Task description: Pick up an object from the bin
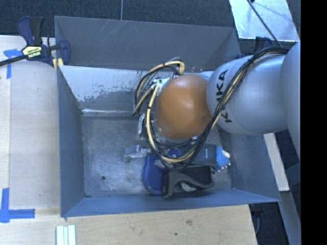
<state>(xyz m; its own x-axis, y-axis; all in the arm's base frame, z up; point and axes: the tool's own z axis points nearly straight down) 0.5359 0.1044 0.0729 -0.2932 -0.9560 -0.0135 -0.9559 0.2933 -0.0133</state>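
Observation:
My gripper (pixel 136 152) is low over the bin floor, just left of centre near the front, mostly hidden under the arm's orange dome. Directly to its right and front lies a dark blue rounded thing (pixel 151 177), touching or almost touching it. A black curved thing (pixel 188 179) lies against the blue one, along the front wall. Further right sits a small blue and white thing (pixel 222 157).
The arm and its cables cover the middle and right of the bin. Bare grey floor stretches left of the gripper to the left wall. The front wall stands close behind the blue and black things.

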